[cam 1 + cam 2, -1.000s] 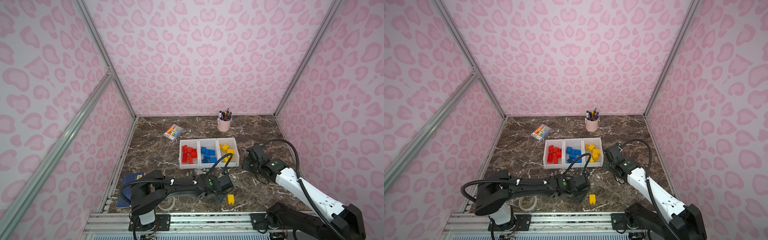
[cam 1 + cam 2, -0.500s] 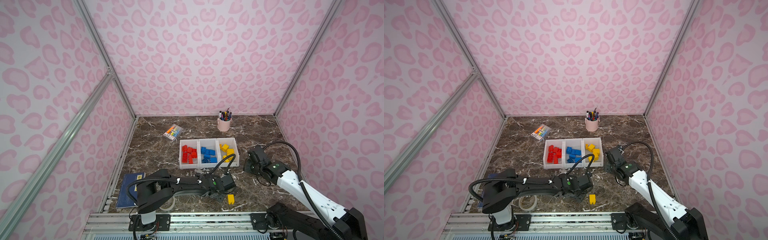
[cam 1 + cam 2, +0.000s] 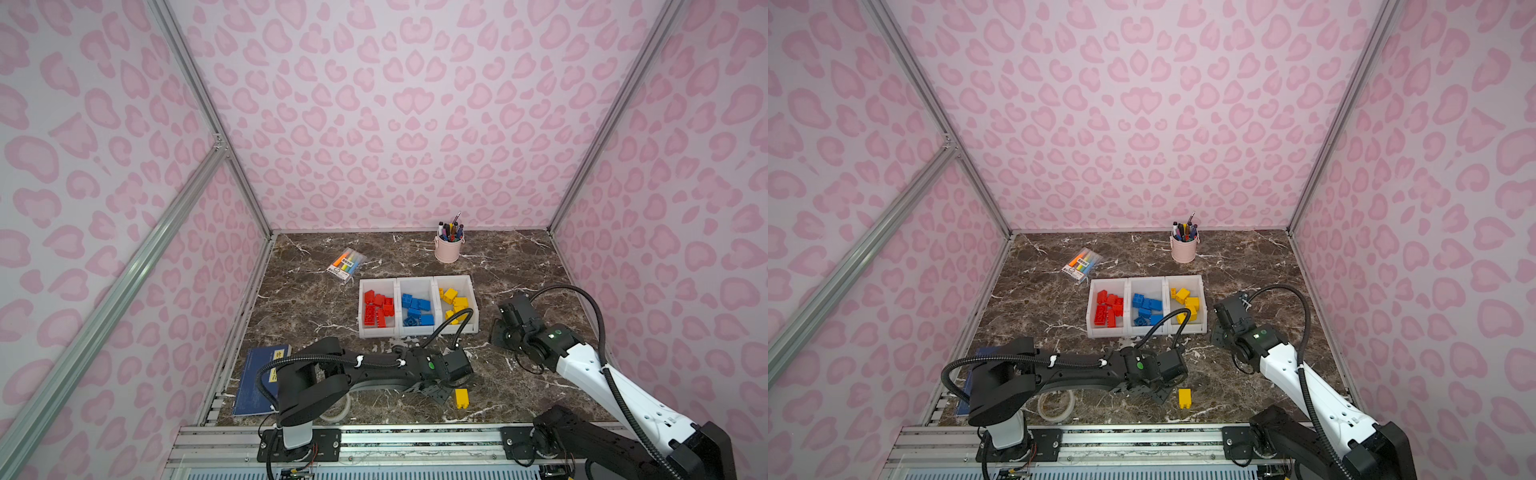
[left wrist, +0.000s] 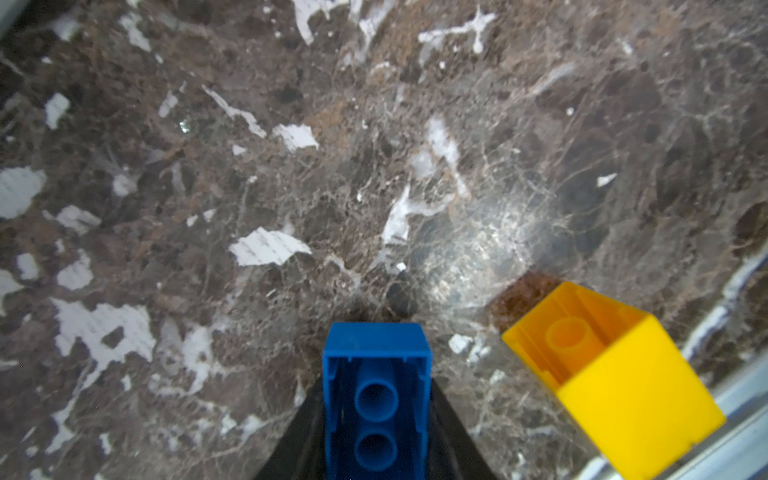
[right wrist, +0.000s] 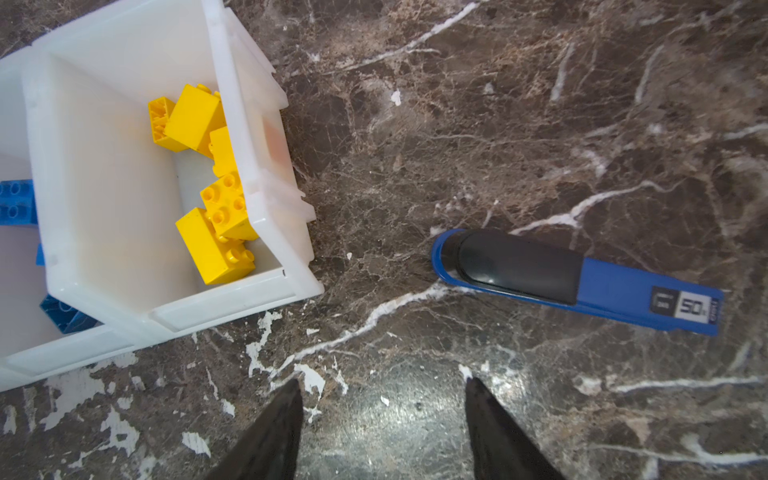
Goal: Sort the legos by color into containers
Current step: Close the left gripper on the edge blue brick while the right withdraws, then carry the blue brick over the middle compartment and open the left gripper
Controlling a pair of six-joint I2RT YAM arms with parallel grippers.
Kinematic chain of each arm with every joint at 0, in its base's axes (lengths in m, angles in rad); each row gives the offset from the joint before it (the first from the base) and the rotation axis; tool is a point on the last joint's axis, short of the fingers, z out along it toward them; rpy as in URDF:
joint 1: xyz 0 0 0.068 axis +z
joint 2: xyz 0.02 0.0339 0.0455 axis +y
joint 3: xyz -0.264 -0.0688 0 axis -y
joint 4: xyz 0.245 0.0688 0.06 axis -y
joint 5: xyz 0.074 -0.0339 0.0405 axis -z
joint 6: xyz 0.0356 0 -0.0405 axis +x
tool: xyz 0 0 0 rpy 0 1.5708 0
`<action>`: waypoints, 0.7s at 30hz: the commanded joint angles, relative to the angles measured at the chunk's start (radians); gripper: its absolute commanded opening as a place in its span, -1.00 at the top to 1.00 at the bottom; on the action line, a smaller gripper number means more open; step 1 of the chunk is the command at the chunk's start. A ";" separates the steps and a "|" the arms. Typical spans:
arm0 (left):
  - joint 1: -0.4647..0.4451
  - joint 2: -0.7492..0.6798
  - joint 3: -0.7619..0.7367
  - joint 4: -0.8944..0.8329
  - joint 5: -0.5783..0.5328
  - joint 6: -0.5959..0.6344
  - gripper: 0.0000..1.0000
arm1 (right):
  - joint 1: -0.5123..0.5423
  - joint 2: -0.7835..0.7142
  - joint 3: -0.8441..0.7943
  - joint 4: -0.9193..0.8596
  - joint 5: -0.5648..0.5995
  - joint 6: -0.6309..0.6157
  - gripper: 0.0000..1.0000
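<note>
My left gripper (image 4: 376, 386) is shut on a blue lego (image 4: 376, 399), whose hollow underside faces the camera, low over the marble table. A yellow lego (image 4: 615, 386) lies on the table right beside it, apart from the fingers. In both top views the left gripper (image 3: 436, 392) sits just left of that yellow lego (image 3: 461, 398). The containers (image 3: 415, 330) hold red legos (image 3: 377, 311), blue legos (image 3: 417, 311) and yellow legos (image 3: 455, 305), each colour in its own bin. My right gripper (image 5: 382, 382) stands open and empty over bare table, right of the yellow bin (image 5: 266, 208).
A blue and black flat tool (image 5: 573, 282) lies on the table ahead of the right gripper. A pink pen cup (image 3: 448, 248) and a highlighter pack (image 3: 346, 264) sit behind the bins. A blue book (image 3: 259, 380) and a tape roll (image 3: 1055, 405) lie at the front left.
The left gripper's jaws have come together on the blue lego. The right arm has drawn back a little, to the right of the bins.
</note>
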 commanded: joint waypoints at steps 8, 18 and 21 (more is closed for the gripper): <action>0.124 -0.100 0.157 -0.057 -0.074 0.143 0.25 | -0.002 -0.029 0.007 -0.014 -0.002 0.002 -0.24; 0.418 0.011 0.376 -0.084 -0.055 0.279 0.25 | -0.002 -0.039 -0.011 0.004 -0.045 0.007 -0.22; 0.463 0.071 0.431 -0.091 -0.050 0.299 0.25 | -0.002 -0.044 -0.019 0.007 -0.048 0.016 -0.22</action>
